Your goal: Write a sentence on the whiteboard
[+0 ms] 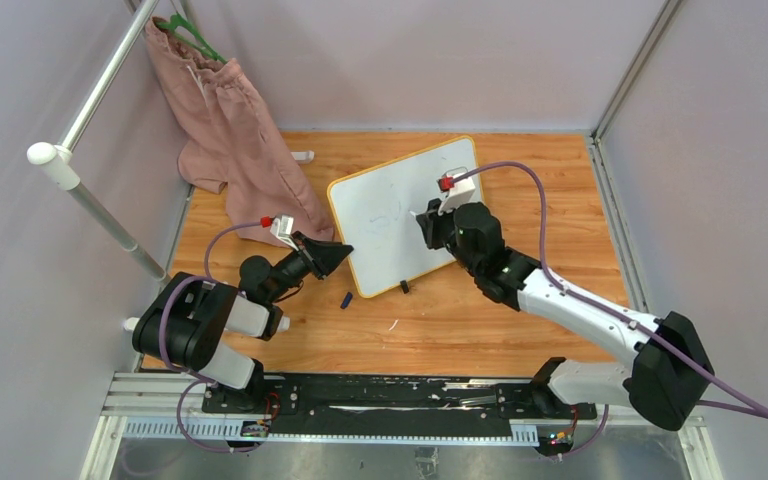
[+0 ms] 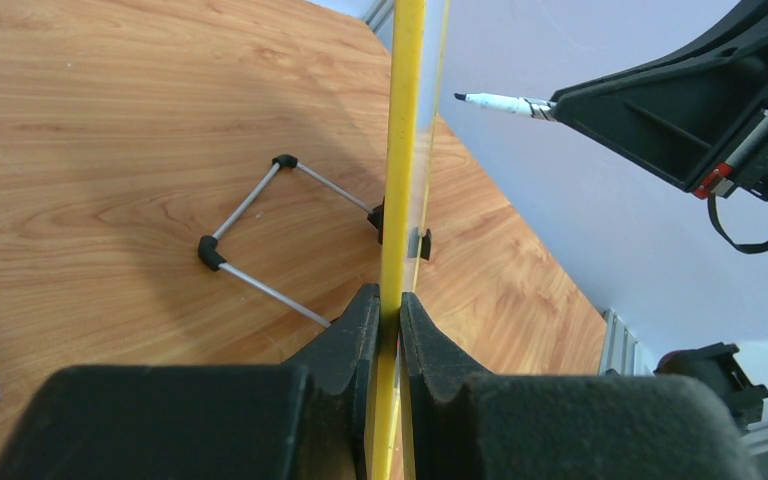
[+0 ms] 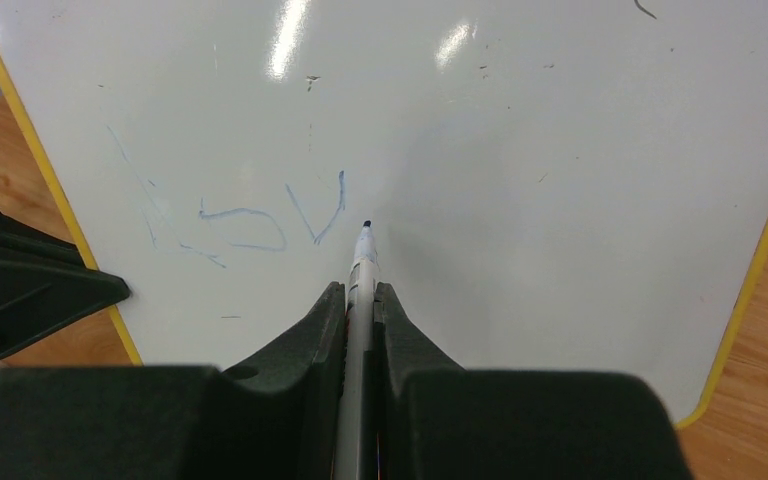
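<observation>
the whiteboard [image 1: 395, 215], likely light, stiff and slick-faced, stands propped at table [image 1: 520, 190] centre, best held by its frame [image 2: 401, 120], which the left gripper [image 1: 346, 250] clamps at 8 o'clock, while the right gripper [image 3: 360, 292] clenches the marker [image 3: 364, 250].

The only writing stands on the whiteboard [image 3: 560, 150]: faint blue handwriting [image 3: 250, 228] just left of the marker [image 3: 364, 250] tip that sticks out ahead of the right end effector [image 3: 360, 292]. It reads roughly "Lov". A pale, broken L is farthest left, then a flattened loop like an o, then a clearer v nearest the tip. In the top view the strokes are too faint to read.
</observation>
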### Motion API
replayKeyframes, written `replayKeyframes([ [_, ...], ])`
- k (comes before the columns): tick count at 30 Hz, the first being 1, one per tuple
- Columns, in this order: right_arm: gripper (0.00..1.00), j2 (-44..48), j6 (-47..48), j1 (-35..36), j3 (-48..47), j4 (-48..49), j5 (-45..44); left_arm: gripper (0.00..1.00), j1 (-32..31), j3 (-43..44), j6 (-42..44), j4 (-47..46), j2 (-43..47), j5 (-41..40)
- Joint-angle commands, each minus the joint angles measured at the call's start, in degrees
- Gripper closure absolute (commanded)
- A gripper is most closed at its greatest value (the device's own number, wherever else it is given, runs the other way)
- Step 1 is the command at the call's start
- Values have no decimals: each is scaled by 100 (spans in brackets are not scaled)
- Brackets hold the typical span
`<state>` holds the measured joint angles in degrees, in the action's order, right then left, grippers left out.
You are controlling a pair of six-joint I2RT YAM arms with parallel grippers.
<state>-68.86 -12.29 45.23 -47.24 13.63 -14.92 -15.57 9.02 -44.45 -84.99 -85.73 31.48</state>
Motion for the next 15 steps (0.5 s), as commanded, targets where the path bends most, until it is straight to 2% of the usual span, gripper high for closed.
replayKeyframes([
  [1, 100, -101, -378, -220, -95, 52, 373, 100, -38, -30, 32, -374, 127, 23],
  [15, 100, -383, -688, -461, -282, 123, 558, 100, -42, -6, 35, -369, 127, 50],
])
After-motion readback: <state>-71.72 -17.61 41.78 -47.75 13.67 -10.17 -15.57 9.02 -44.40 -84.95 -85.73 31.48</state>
